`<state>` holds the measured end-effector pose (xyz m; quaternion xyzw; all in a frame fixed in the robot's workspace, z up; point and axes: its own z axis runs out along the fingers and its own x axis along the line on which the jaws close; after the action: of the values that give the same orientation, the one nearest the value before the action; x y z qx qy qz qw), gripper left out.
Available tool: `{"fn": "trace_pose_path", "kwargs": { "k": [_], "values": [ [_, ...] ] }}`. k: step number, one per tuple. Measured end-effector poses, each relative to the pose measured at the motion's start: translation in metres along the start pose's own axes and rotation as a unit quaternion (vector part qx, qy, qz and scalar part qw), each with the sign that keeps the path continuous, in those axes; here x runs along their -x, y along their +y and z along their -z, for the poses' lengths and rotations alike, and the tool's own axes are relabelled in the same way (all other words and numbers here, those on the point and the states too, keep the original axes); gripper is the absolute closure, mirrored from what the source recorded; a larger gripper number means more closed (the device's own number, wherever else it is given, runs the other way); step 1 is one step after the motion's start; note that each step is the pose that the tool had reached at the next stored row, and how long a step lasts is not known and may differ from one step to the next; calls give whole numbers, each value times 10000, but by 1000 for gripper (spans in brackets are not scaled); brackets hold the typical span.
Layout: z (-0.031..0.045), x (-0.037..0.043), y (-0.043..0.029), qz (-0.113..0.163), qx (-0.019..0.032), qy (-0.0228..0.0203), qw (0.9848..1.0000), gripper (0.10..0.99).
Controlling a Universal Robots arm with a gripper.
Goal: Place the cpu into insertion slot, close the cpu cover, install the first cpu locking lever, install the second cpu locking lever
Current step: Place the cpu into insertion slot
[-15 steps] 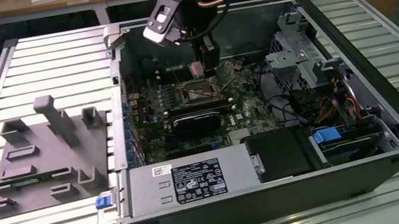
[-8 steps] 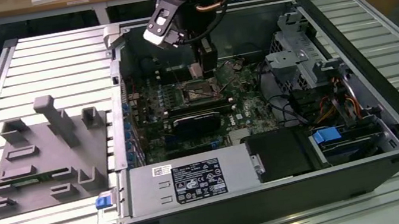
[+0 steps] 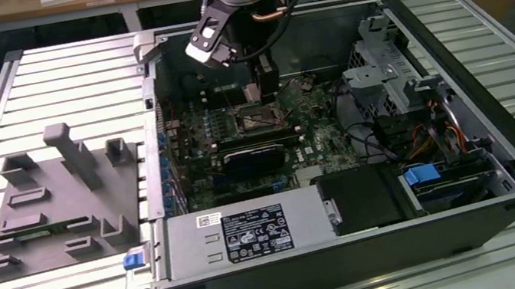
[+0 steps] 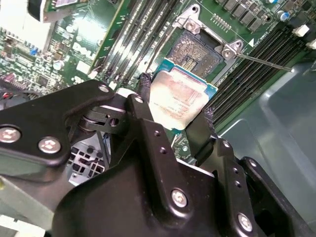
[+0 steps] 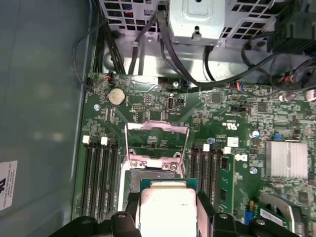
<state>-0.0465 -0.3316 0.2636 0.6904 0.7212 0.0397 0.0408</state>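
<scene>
My gripper [image 3: 254, 95] is shut on the cpu [image 4: 178, 98], a flat square chip with a pale silver top and a green rim, held by two opposite edges between black fingers [image 4: 197, 138]. In the exterior view the chip hangs inside the open computer case, just above the insertion slot [image 3: 256, 120]. The slot [image 4: 196, 49] lies uncovered, with a dark centre and a metal rim. In the first wrist view the cpu [image 5: 166, 210] sits just short of the slot [image 5: 148, 174], and the cpu cover [image 5: 157, 127] stands raised behind it. A thin lever rod [image 4: 261, 61] sticks out beside the socket.
Long black memory slots [image 5: 101, 173] flank the socket on both sides. A black module [image 3: 254, 157] lies nearer the front, then the power supply [image 3: 250, 231]. A metal drive cage [image 3: 386, 77] with cables fills the exterior view's right. A grey fixture [image 3: 59, 199] sits outside the case.
</scene>
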Motion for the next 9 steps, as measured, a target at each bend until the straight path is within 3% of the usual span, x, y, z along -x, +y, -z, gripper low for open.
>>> {"fn": "trace_pose_path", "kwargs": {
  "k": [2, 9],
  "values": [
    [-22, -1, -2, -6, 4, 51, 10000, 549],
    [-120, -4, -13, -9, -14, 56, 10000, 549]
  ]
}}
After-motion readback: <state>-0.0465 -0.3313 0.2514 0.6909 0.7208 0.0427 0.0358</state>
